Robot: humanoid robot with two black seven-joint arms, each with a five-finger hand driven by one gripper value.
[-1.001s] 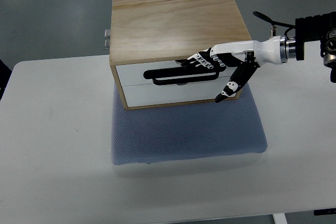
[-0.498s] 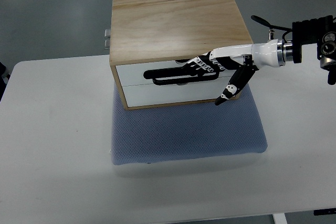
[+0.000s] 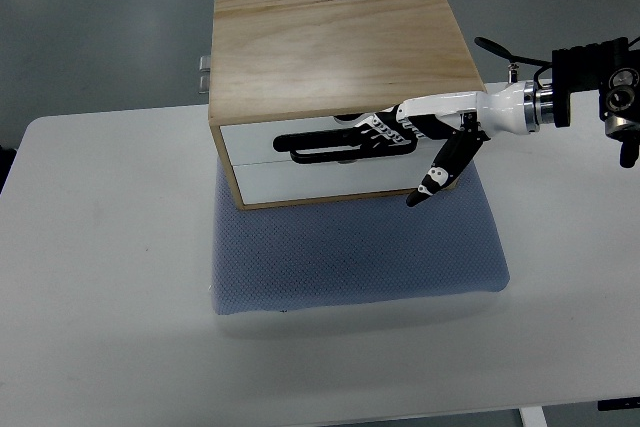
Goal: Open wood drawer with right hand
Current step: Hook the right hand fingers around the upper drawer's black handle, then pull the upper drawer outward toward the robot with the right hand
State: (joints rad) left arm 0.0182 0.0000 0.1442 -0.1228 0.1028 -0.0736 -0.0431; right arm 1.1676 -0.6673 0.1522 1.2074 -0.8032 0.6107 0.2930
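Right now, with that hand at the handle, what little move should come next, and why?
Probably a short pull toward the near edge of the table. The right hand has its fingers hooked at the black handle, yet the upper drawer looks flush with the wooden box, so it is not open.

You see the right hand (image 3: 415, 137) as a glossy white shell with black-tipped fingers, white-patched at the joints. Its white forearm (image 3: 500, 107) ends in a silver ring, then a black wrist block (image 3: 590, 82) trailing thin black cables.
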